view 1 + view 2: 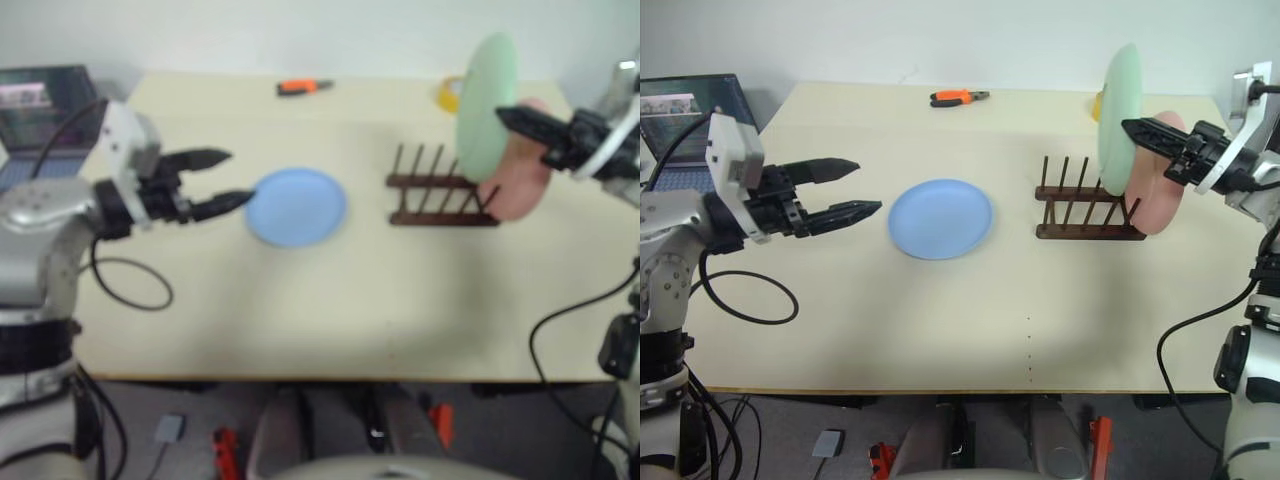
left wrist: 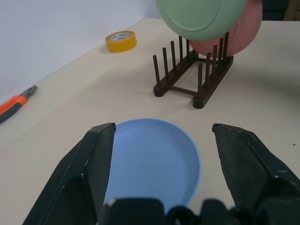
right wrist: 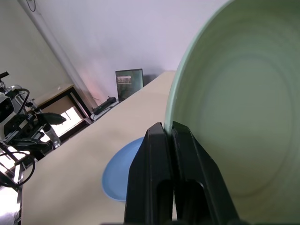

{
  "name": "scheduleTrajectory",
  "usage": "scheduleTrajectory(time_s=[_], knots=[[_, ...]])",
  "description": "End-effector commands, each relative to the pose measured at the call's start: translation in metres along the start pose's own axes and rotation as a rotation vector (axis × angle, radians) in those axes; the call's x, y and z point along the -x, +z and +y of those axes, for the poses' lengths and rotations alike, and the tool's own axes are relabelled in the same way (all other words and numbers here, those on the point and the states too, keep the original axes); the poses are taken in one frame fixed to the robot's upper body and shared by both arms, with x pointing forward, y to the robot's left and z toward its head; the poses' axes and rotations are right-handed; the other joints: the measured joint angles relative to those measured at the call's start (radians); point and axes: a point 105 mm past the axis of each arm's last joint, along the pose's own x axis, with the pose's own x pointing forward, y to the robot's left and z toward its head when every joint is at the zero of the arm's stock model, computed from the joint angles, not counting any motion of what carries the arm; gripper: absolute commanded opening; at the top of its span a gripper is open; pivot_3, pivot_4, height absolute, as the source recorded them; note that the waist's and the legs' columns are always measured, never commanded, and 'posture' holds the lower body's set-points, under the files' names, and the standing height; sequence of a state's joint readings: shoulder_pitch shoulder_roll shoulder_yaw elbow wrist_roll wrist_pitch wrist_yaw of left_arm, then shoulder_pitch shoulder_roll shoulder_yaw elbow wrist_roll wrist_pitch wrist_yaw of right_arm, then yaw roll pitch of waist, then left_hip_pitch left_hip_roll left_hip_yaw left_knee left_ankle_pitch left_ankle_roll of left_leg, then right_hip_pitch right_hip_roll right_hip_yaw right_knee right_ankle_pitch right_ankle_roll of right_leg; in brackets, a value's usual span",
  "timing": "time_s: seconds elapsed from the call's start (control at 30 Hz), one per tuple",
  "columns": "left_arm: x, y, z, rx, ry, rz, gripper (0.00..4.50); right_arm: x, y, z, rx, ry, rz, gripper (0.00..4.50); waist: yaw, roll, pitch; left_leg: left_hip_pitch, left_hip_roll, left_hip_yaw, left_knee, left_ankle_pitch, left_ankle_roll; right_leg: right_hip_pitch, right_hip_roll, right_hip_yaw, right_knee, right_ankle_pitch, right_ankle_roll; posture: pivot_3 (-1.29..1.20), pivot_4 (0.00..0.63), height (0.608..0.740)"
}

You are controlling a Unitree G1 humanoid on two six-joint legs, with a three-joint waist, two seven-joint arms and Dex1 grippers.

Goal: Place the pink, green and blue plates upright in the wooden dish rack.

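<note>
The pale mint green round plate (image 1: 1120, 118) hangs on edge above the small dark brown wooden dish rack (image 1: 1086, 212), held upright so that its rim can drop between two of the rack's thin pegs. The right pincer (image 1: 1132, 129) is clamped on that rim, its two black fingers pressed together over the plate's edge, as the right wrist view shows close up. The grip at the rim leaves the lower edge free, which looks to be the reason for holding it so.

The rack itself holds one thing: the pale pink round plate (image 1: 1160, 200), standing upright at its 3 o'clock end, leaning among the last pegs. The remaining peg slots toward 9 o'clock are free, and the green plate hovers over them, not yet seated as far as I can judge.

The light blue round plate (image 1: 940, 218) lies flat on the cream bench (image 1: 970, 320), at 9 o'clock from the rack and well apart from it. The left pincer (image 1: 868, 186) points at this plate from its 9 o'clock side, fingers spread wide apart and holding nothing, likely waiting to take the blue plate.

Farther out, at 12 o'clock on the bench, lie orange-handled pliers (image 1: 958, 97) and a roll of yellow tape (image 2: 120, 41). A laptop (image 1: 688, 120) sits off the bench's 9 o'clock edge.
</note>
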State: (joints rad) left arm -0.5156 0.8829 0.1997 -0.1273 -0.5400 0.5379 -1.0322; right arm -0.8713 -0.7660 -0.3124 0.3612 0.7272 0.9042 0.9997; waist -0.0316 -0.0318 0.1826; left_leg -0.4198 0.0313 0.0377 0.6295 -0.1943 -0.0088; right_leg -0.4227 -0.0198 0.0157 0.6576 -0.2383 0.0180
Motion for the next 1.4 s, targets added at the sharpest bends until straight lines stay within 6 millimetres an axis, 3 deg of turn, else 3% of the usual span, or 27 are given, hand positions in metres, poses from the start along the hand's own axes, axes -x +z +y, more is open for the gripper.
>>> scheduleTrajectory(time_s=[0.03, 0.5, 1.17, 1.27, 1.4], knots=[[0.001, 0.010, -0.002, -0.045, 0.002, -0.014, 3.63, 0.001, 0.011, 0.008, 0.026, 0.028, -0.042, 0.00, 0.000, 0.000, 0.000, 0.000, 0.000, 0.000, 0.000, 0.000, 0.000, 0.000, 0.000, 0.000, 0.000, 0.000, 0.000, 0.00, 0.150, 0.740], [0.001, 0.009, -0.001, -0.041, 0.008, -0.009, 3.63, 0.004, 0.010, 0.015, -0.001, 0.046, -0.072, 0.00, 0.000, 0.000, 0.000, 0.000, 0.000, 0.000, 0.000, 0.000, 0.000, 0.000, 0.000, 0.000, 0.000, 0.000, 0.000, 0.00, 0.150, 0.740], [-0.001, 0.008, -0.003, -0.047, 0.007, 0.003, 3.63, 0.002, -0.003, -0.005, 0.007, -0.052, -0.033, 0.00, 0.001, 0.000, 0.000, 0.000, 0.000, 0.000, 0.000, 0.000, 0.000, 0.000, 0.000, 0.000, 0.000, 0.000, 0.000, 0.00, 0.150, 0.740], [-0.001, 0.008, -0.004, -0.048, 0.009, 0.006, 3.67, 0.002, -0.003, -0.006, 0.007, -0.051, -0.032, 0.64, 0.001, 0.000, 0.000, 0.000, 0.000, 0.000, 0.000, 0.000, 0.000, 0.000, 0.000, 0.000, 0.000, 0.000, 0.001, 0.00, 0.150, 0.740], [-0.001, 0.008, -0.004, -0.048, 0.010, 0.006, 3.67, 0.001, -0.003, -0.005, 0.010, -0.049, -0.033, 2.03, 0.000, 0.000, 0.000, 0.000, 0.000, 0.000, 0.000, 0.000, 0.000, 0.000, 0.000, 0.000, 0.000, 0.000, 0.001, 0.00, 0.150, 0.740]])
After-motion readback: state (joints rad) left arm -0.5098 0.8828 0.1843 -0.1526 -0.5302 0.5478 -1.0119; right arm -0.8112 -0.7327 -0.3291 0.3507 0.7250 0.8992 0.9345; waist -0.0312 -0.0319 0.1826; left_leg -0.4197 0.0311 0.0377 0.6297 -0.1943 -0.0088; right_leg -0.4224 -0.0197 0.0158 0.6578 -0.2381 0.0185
